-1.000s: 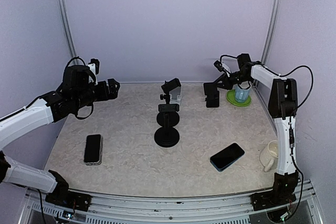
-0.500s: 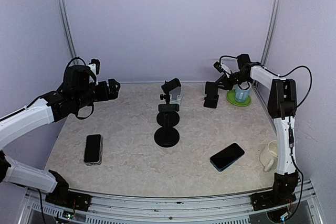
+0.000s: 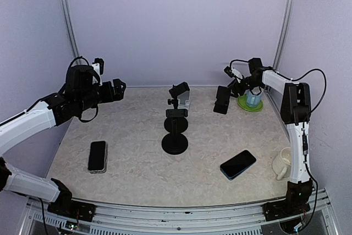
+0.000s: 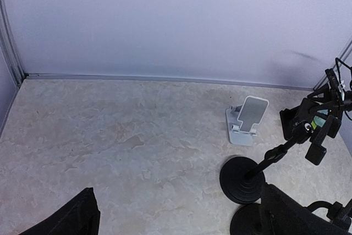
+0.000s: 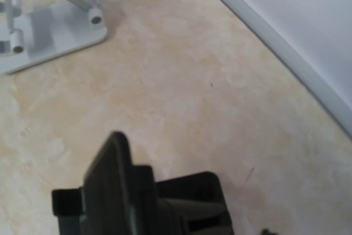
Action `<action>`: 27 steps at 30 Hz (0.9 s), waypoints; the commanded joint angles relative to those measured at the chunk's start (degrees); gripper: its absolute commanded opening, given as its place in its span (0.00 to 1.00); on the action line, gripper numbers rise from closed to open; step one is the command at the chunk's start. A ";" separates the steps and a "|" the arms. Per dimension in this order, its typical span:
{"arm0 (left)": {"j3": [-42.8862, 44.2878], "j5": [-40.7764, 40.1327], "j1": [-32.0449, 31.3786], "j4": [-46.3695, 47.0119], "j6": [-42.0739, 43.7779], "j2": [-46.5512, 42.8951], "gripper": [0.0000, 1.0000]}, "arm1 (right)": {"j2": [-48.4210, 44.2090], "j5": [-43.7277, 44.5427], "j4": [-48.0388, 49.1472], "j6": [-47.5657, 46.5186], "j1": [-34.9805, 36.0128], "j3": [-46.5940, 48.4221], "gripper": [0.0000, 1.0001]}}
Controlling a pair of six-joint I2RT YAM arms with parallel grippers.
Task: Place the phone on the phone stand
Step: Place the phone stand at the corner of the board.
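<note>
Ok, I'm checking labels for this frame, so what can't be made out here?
- Right claw: tiny in the top view, dark beside the black stand; open or shut unclear.
- Dark shape, right wrist view: blurred, cut by the bottom edge.
- Silver stand, right wrist view: cut by the left and top edges.
- Mug, top view: right side behind the right arm.

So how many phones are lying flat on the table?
2: the left phone near the left edge, the right phone front right. The black stand may hold another.
</note>
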 commanded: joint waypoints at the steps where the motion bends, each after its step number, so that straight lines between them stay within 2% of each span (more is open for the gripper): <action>1: 2.02 0.54 0.15 0.64 -0.05 -0.02 0.99 | -3.71 2.23 2.03 2.99 -0.34 -1.76 0.69; 4: 2.07 0.63 0.07 0.61 -0.14 -0.49 0.99 | -5.35 3.05 2.87 6.54 -0.38 -2.33 0.79; 8: 1.92 0.63 -0.11 0.64 -0.22 -1.30 0.99 | -9.94 5.07 7.80 11.42 0.42 -8.17 0.89; 15: -0.25 0.29 -0.41 0.87 -0.65 -4.45 0.99 | -16.16 18.64 9.66 13.26 6.41 -16.10 1.00; 21: -3.13 -0.08 -0.39 1.21 -0.67 -7.30 0.99 | -19.00 32.85 13.45 14.27 12.40 -25.54 1.00; 27: -4.59 0.12 -0.38 1.43 -2.67 -9.32 0.99 | -19.45 42.08 13.72 19.47 13.89 -27.30 1.00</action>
